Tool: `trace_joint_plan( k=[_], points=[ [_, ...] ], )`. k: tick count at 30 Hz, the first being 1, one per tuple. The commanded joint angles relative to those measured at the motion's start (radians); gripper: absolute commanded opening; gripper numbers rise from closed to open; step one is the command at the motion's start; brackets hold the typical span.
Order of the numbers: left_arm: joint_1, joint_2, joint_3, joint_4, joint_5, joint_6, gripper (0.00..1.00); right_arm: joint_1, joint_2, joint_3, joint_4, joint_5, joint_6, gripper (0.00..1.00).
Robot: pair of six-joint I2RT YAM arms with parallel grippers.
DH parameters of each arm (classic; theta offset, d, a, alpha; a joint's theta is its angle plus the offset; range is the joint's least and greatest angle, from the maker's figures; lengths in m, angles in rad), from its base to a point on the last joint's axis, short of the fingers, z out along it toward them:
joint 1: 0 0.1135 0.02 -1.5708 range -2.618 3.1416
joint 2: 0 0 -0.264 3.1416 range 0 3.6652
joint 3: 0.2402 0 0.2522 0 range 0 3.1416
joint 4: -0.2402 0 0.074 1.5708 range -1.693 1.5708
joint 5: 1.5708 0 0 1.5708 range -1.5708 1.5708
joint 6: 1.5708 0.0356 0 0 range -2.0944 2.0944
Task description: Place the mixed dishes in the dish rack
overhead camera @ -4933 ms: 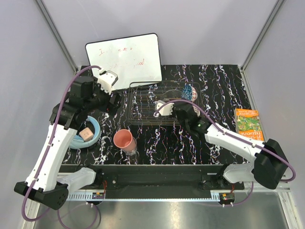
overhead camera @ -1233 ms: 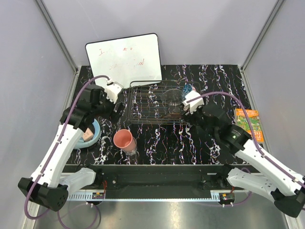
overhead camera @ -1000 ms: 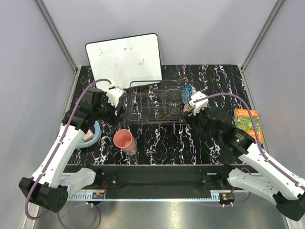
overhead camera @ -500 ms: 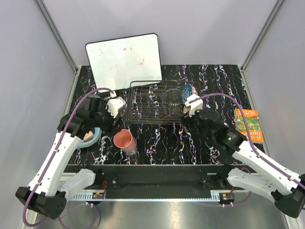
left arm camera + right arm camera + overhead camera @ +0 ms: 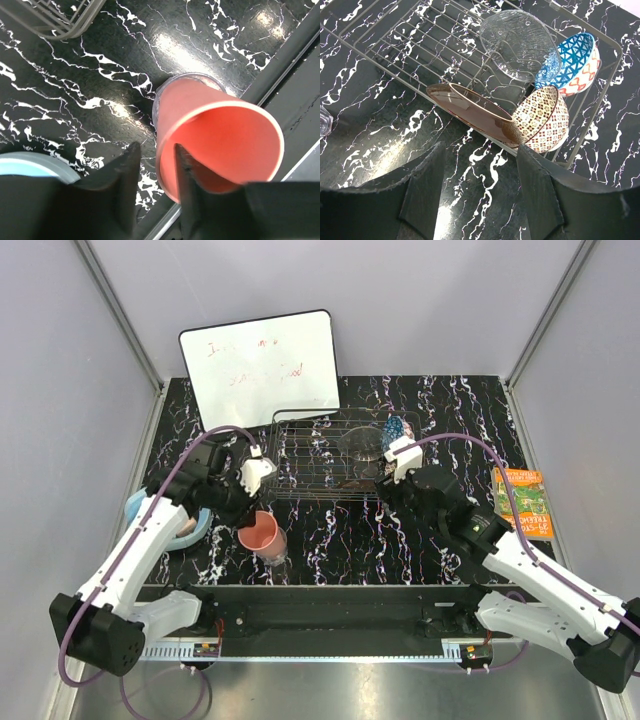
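Note:
The pink cup (image 5: 262, 533) (image 5: 220, 135) stands near the table's front edge. The rim of a clear glass (image 5: 170, 85) shows right behind its base; I cannot tell whether the cup sits in it. My left gripper (image 5: 248, 523) (image 5: 156, 148) straddles the cup's rim, one finger inside and one outside, with a gap still showing at the outer finger. The dish rack (image 5: 300, 455) (image 5: 395, 55) holds a clear glass bowl (image 5: 517, 45), a blue patterned bowl (image 5: 572, 62), a cream-gold bowl (image 5: 542, 120) and a tilted brown plate (image 5: 470, 112). My right gripper (image 5: 385, 490) (image 5: 481, 150) hangs open and empty before the rack's front edge.
A plain light-blue bowl (image 5: 135, 505) (image 5: 35, 162) lies left of the cup, partly under my left arm. A whiteboard (image 5: 262, 365) leans behind the rack. A book (image 5: 522, 502) lies at the right edge. The metal rail of the arm bases runs just in front of the cup.
My left arm has swung from the rack's left end down to the pink cup, and its jaws have narrowed around the rim. My right gripper has shifted only slightly near the rack's front.

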Motion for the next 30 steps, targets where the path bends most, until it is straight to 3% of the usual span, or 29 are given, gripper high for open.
trace_joint_plan(
  k=[1, 4, 11, 19, 22, 25, 28, 30],
  points=[
    [0.005, 0.015, 0.036, 0.039, 0.054, 0.003, 0.18, 0.004, -0.017, -0.01, 0.047, 0.015, 0.023, 0.66],
    [0.005, 0.02, 0.044, 0.037, 0.06, 0.006, 0.0, 0.004, -0.022, -0.018, 0.049, 0.02, 0.023, 0.66],
    [0.005, 0.002, 0.102, -0.001, 0.082, -0.005, 0.0, 0.004, -0.014, -0.028, 0.055, 0.032, 0.019, 0.66],
    [0.005, -0.032, 0.415, -0.076, 0.111, -0.08, 0.0, 0.006, 0.024, 0.008, 0.082, -0.015, 0.05, 0.66],
    [0.005, -0.041, 0.469, -0.041, 0.14, -0.138, 0.0, 0.004, 0.041, 0.057, 0.084, -0.067, 0.139, 0.68],
    [0.017, -0.05, 0.475, 0.028, 0.218, -0.218, 0.0, 0.004, 0.026, 0.084, 0.125, -0.211, 0.303, 0.78],
    [0.047, -0.034, 0.46, 0.097, 0.382, -0.302, 0.0, 0.003, -0.028, 0.014, 0.316, -0.38, 0.53, 0.99],
    [0.072, -0.017, 0.428, 0.169, 0.514, -0.389, 0.0, 0.001, -0.057, -0.05, 0.527, -0.444, 0.704, 1.0]
  ],
)
